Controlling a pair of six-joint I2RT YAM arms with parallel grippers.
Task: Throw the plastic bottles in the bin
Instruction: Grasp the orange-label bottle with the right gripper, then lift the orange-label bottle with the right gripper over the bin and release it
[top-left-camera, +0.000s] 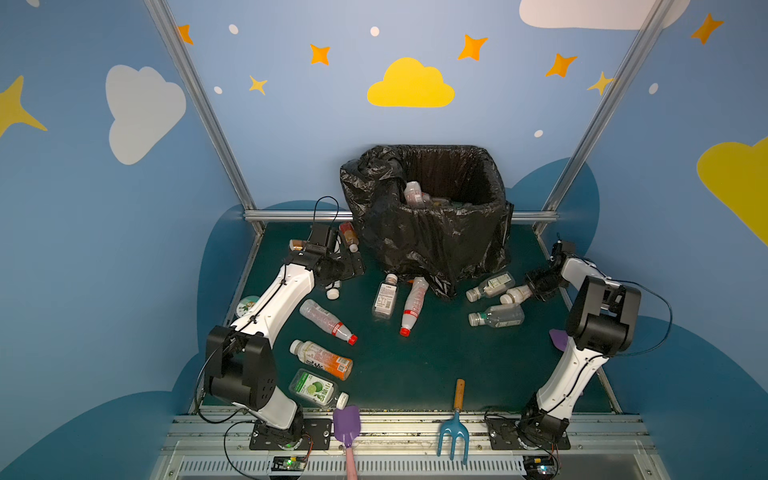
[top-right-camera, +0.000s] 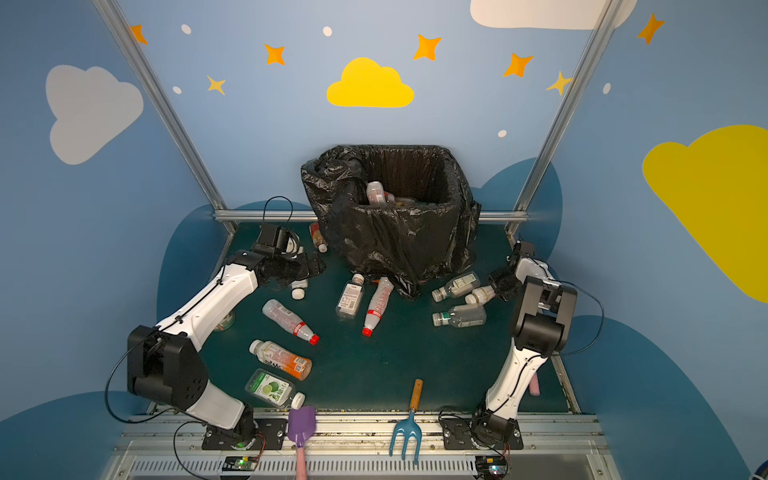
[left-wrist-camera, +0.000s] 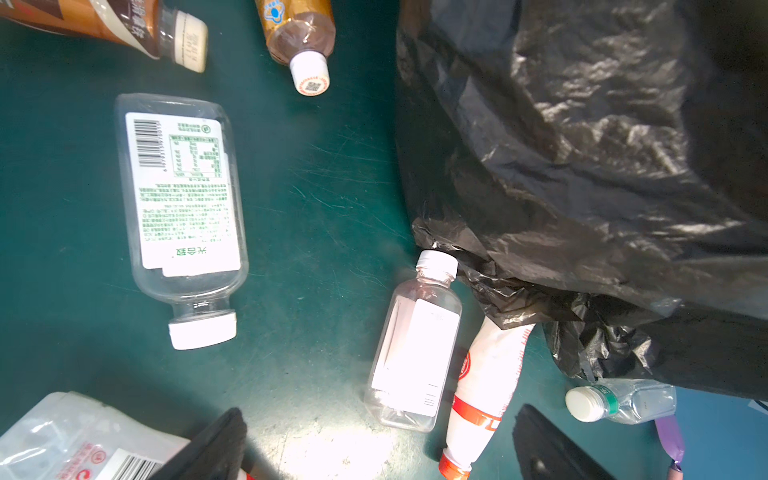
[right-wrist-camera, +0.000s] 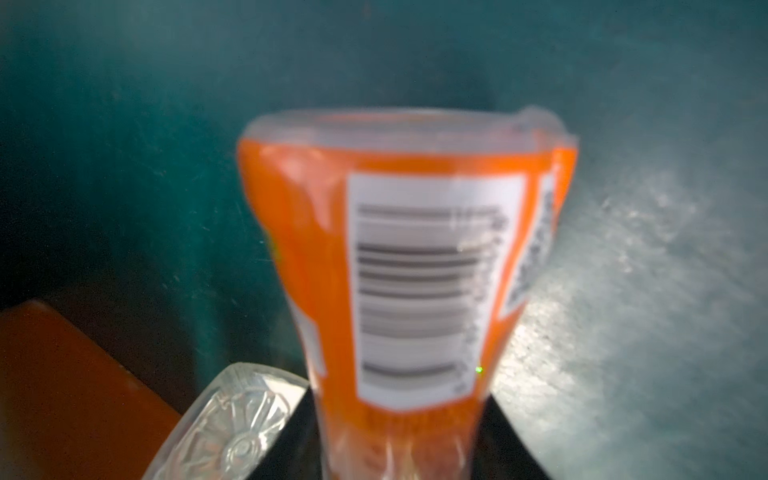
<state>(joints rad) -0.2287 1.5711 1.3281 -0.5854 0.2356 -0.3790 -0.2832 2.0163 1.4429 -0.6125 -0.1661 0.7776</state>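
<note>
**Right arm takes a bottle.** The right claw is clamped on an orange-labelled bottle near the right edge of the green surface. The right wrist view shows the plastic pinched in where the fingers bite. In both top views that bottle lies roughly across the frame, its free end pointing left. Whether it is off the surface cannot be told. The bin, lined in black at upper centre, stands up and to the left of this claw. The carry looks to run up-left and over the rim.

The left claw hangs empty with its fingers wide apart at centre left, beside the bin's lower left corner. Just ahead of it a clear white-capped bottle lies with its cap against the bag and its long axis running toward the bin.

A count in a top view gives eleven plastic bottles outside the bin, the clamped one included. Three are in the right-hand cluster, two at the bin's foot and six on the left, one of those partly under the left arm. At least one more shows inside the bin; others there are too dim to count. Also present are two purple shovels, one half hidden behind the right arm, one blue rake and one round jar.
</note>
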